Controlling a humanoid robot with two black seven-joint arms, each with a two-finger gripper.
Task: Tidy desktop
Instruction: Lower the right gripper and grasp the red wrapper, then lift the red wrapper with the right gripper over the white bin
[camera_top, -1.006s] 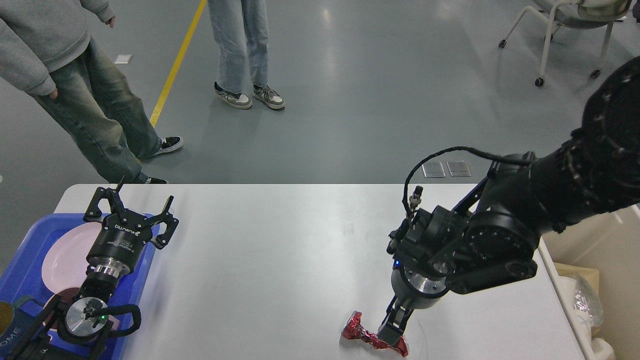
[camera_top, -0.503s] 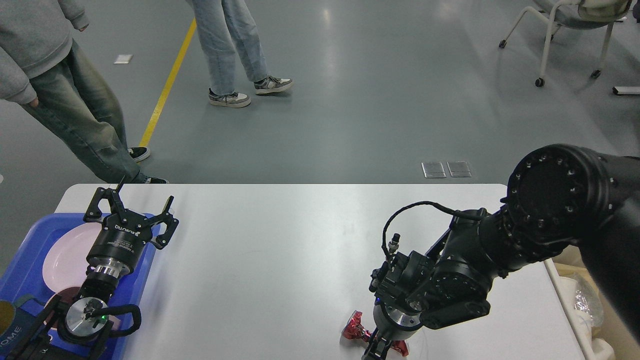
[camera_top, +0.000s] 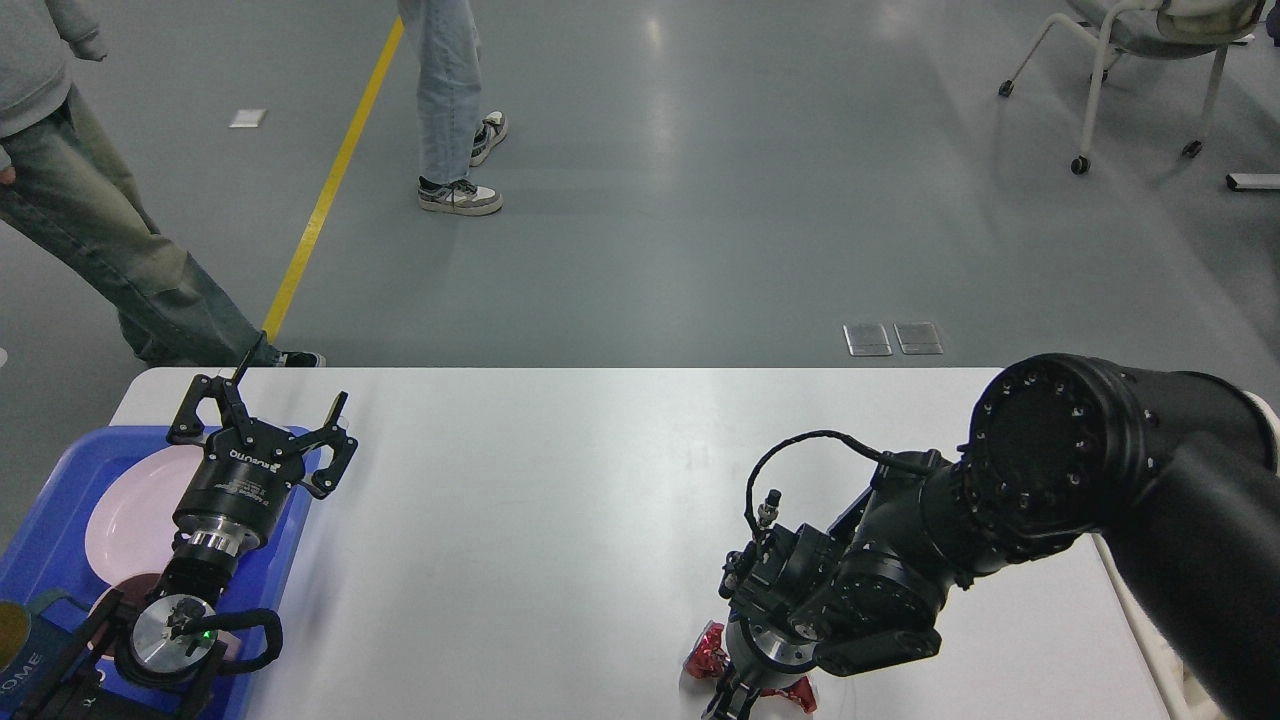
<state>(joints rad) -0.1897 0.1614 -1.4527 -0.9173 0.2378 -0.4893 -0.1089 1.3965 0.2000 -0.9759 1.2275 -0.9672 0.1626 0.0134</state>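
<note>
The desktop (camera_top: 560, 520) fills our lower view. Our right gripper (camera_top: 735, 705) presses down on a red wrapper (camera_top: 712, 652) at its near edge; we cannot tell how its fingers stand. Our left gripper (camera_top: 262, 410) hangs spread wide over the tray (camera_top: 60, 500) holding a plate (camera_top: 130, 515).

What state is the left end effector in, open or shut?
Open. The left end effector hangs over the blue tray's far edge with its two fingers spread wide apart and nothing between them.
</note>
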